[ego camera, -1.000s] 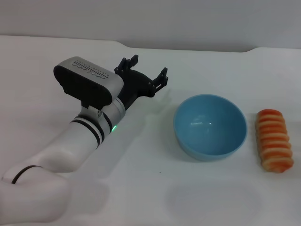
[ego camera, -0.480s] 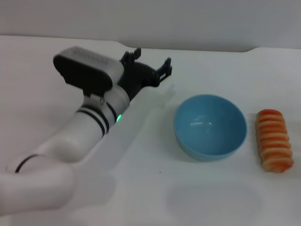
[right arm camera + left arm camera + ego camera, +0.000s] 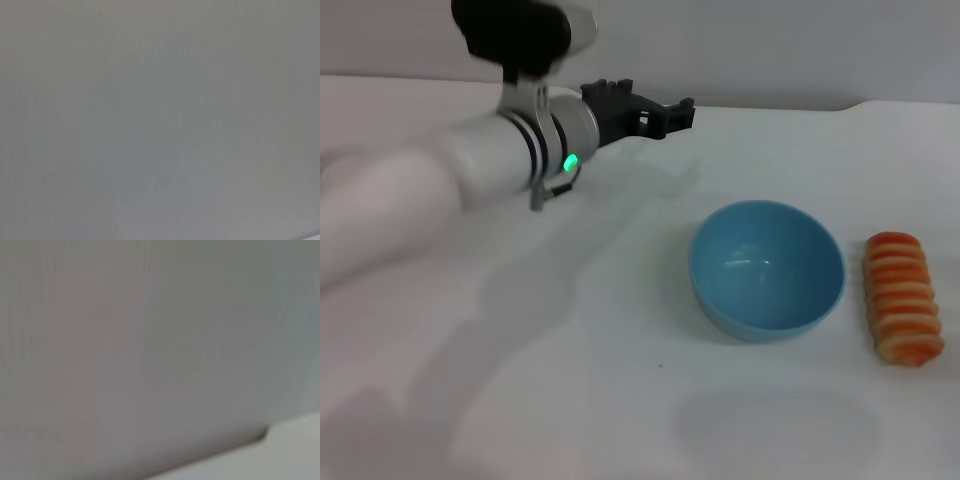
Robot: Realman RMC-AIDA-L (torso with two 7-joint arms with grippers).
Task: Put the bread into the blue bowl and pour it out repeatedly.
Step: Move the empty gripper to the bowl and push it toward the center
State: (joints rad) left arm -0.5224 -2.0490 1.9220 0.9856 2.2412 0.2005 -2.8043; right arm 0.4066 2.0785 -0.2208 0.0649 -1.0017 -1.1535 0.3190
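The blue bowl [image 3: 767, 268] stands upright and empty on the white table, right of centre in the head view. To its right, apart from it, the bread [image 3: 902, 297] lies striped side up with its long axis pointing away from me. My left gripper [image 3: 658, 100] is open and holds nothing; it hovers high over the far part of the table, behind and to the left of the bowl. The right gripper is out of view. Both wrist views show mostly a grey wall, and neither shows any fingers.
The white table [image 3: 620, 380] ends at a grey wall behind. My left arm [image 3: 470, 170] stretches across the left half of the head view, raised above the surface. A strip of the table [image 3: 300, 445] shows in the left wrist view.
The left arm has lifted up and swung away from the table, carrying its open gripper higher and slightly to the right. Bowl and bread have not moved.
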